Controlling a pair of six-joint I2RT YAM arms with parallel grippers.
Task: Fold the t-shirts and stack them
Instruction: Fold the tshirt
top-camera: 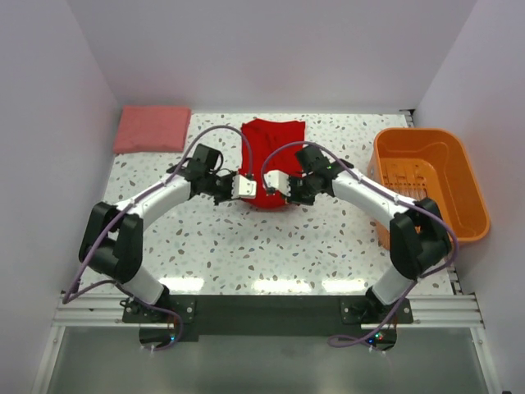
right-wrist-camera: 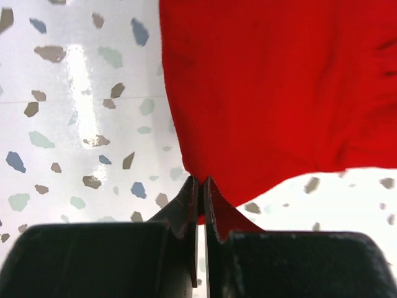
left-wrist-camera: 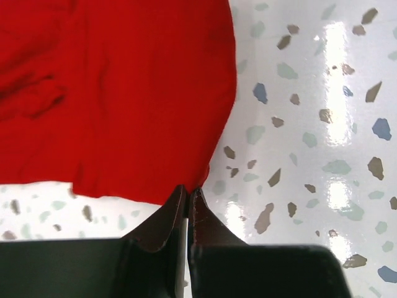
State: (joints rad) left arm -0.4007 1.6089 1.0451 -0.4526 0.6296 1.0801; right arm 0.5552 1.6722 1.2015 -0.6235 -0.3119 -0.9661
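The red shirt (top-camera: 271, 146) lies spread at the middle of the counter (top-camera: 271, 246), its near hem toward the arms. The left fingers (left-wrist-camera: 192, 197) are pressed together on the hem's left corner and the right fingers (right-wrist-camera: 193, 186) are pressed together on its right corner. Each seems to have only a thin bite of cloth at the very tips.

The step in hand looks like the pull of the shirt by its near hem toward the arms. To do it well, both arms should lift together, just enough to free the hem from the counter, and draw it toward the bases at one pace so the edge stays straight and taut between them. With so slim a pinch, a jerk or a wide spread could pull a corner loose. Lay the hem down square to the near edge before letting go.

A folded pink shirt (top-camera: 152, 129) sits at the far left corner, likely the stack's base. The basket (top-camera: 426, 136) stands well apart on the right.
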